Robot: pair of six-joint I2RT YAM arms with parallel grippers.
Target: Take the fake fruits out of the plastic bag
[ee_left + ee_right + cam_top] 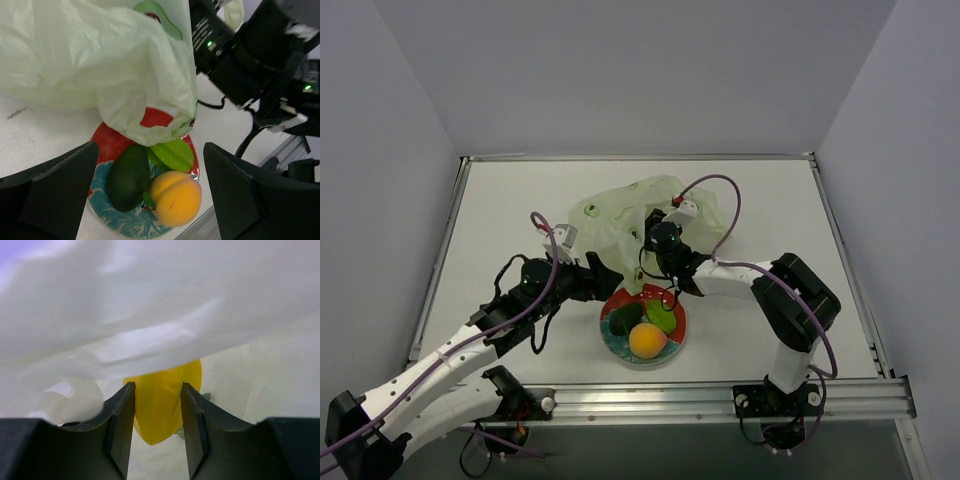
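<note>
The plastic bag (pixel 640 212) lies crumpled behind the red-and-teal plate (pixel 616 350). On the plate lie the dark green oval fruit (pixel 623 321), the light green fruit (pixel 664 318) and the round orange fruit (pixel 647 341). My right gripper (pixel 650 256) reaches into the bag; in the right wrist view the gripper (pixel 157 390) is shut on the yellow-orange fruit (pixel 165 380), with bag film (pixel 150 315) draped over it. My left gripper (pixel 604 284) is open and empty beside the plate. In the left wrist view the gripper (pixel 150 148) frames the bag (pixel 100 60), dark green fruit (pixel 129 177), light green fruit (pixel 174 154) and orange fruit (pixel 176 197).
The metal rail of the table's near edge (pixel 720 398) runs just below the plate. The right arm's black wrist and cables (pixel 250 65) sit close to the right of the bag. The bag's lower fold hangs over the plate's red rim (pixel 112 137).
</note>
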